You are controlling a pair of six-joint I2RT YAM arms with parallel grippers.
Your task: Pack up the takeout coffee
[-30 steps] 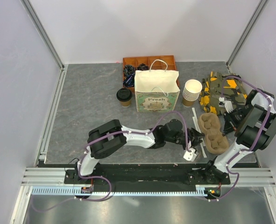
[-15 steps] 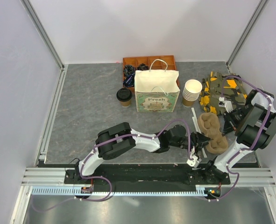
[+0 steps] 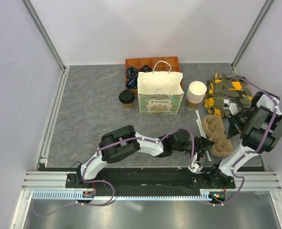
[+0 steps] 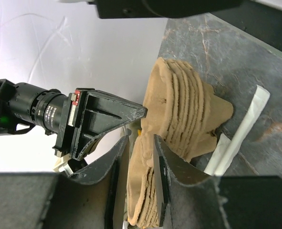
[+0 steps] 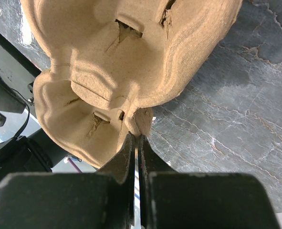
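Held: trays point(image 3: 217, 136), pinched from two sides; coffee point(image 3: 127, 98) untouched.
Left jaws have swung across and narrowed onto the stack's edge; right jaws all but shut on a thin rim. The coffee stands well beyond both, by the bag point(image 3: 161, 98): one tray apparently being freed first.

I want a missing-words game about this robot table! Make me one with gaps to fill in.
The takeout coffee wears a round ___ lid.
In the top view it stands on the ___ side of the paper bag.
The right pincer is shut on the edge of a brown pulp ___.
Missing words: black; left; tray.
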